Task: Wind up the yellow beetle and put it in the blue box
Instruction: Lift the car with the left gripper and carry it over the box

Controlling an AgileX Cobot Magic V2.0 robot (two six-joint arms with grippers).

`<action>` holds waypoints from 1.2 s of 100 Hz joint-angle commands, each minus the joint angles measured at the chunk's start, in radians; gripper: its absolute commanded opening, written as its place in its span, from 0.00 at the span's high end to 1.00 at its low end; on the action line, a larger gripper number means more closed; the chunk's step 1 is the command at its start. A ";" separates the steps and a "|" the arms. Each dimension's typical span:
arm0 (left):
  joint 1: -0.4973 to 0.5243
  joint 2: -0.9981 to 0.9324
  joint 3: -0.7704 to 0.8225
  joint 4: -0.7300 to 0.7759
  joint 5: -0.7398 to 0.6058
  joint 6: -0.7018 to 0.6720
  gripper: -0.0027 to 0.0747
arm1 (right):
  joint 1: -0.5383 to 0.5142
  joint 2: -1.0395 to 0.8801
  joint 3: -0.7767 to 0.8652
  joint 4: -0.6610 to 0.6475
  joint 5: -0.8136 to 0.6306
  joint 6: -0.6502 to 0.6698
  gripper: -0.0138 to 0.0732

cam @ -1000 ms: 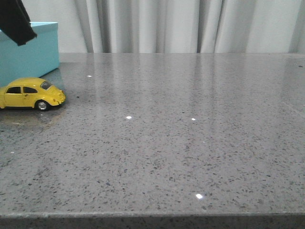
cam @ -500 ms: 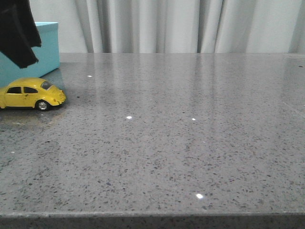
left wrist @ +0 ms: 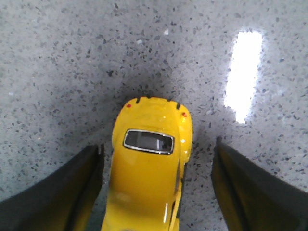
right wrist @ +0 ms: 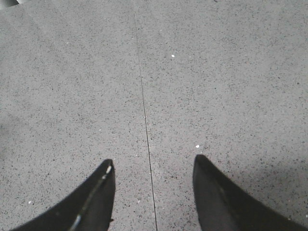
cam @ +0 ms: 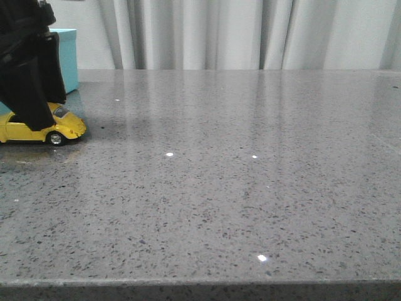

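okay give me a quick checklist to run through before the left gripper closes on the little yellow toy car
1. Left gripper open: ok, both dark fingers spread wide.
2. Small glossy yellow toy beetle car between the fingers: ok, though nearer one finger than the other.
3. Fingers clear of the car body: ok on one side; the other side cannot tell.
4. Car upright on the speckled grey stone table: ok.
5. Light turquoise-blue box close behind the car: ok; whether its lid is open, cannot tell.
6. Right gripper out of the way: ok, open over bare table.
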 commanded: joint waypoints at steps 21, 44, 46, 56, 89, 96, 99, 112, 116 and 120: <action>-0.007 -0.032 -0.031 -0.016 0.002 0.002 0.40 | 0.001 0.000 -0.023 -0.015 -0.069 -0.011 0.40; -0.007 -0.032 -0.031 -0.016 0.021 0.002 0.59 | 0.001 0.000 -0.023 -0.014 -0.069 -0.011 0.40; -0.007 -0.032 -0.031 -0.016 0.021 0.002 0.61 | 0.001 0.000 -0.023 -0.014 -0.069 -0.011 0.40; -0.007 -0.032 -0.031 -0.016 0.021 0.002 0.69 | 0.001 0.000 -0.023 -0.013 -0.069 -0.011 0.40; -0.007 -0.035 -0.094 -0.069 0.027 0.002 0.74 | 0.001 0.000 -0.023 -0.013 -0.070 -0.011 0.40; -0.007 -0.035 -0.148 -0.098 0.028 0.002 0.74 | 0.001 0.000 -0.023 -0.013 -0.070 -0.011 0.40; -0.007 -0.035 -0.172 -0.114 0.029 0.000 0.74 | 0.001 0.000 -0.023 -0.013 -0.070 -0.011 0.40; -0.007 -0.037 -0.301 -0.162 0.031 -0.024 0.74 | 0.001 0.000 -0.023 -0.011 -0.070 -0.011 0.40; -0.007 -0.040 -0.345 -0.162 0.031 -0.061 0.74 | 0.001 0.000 -0.023 -0.010 -0.070 -0.011 0.40; -0.003 -0.042 -0.380 -0.158 0.031 -0.093 0.74 | 0.001 0.000 -0.023 -0.008 -0.070 -0.011 0.40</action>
